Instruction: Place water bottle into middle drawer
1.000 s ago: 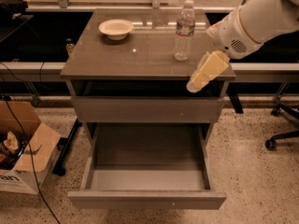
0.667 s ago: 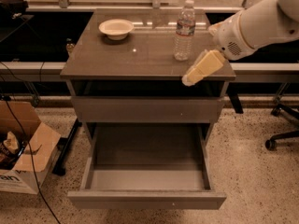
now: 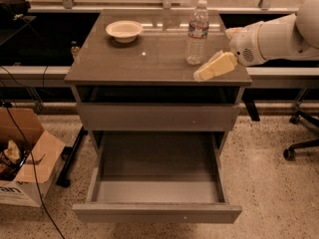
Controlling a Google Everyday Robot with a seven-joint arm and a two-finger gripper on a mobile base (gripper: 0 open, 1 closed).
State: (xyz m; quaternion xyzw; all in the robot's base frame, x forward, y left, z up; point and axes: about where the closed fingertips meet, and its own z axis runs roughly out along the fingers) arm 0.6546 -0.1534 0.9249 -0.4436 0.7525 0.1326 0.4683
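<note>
the bottle (image 3: 197, 32) stands upright on the cabinet (image 3: 139, 59) top, toward its back right, cap on. the gripper (image 3: 215, 66) hangs over the cabinet top's right side, just beside the bottle's base and not touching it; i cannot tell whether it is spread or closed. the step looks like the reach to grasp. to do it well, approach level from the right, straddle the ribbed body below the label and close gently, since thin plastic gives and a nudge could tip it. then lift clear of the cabinet's front edge before lowering. the drawer (image 3: 157, 213) is pulled out at the cabinet's front, floor bare, 1 closed front above it. the bowl (image 3: 124, 30) at the cabinet's back left looks empty. the box (image 3: 25, 153) on the floor left of the cabinet holds something dark.
</note>
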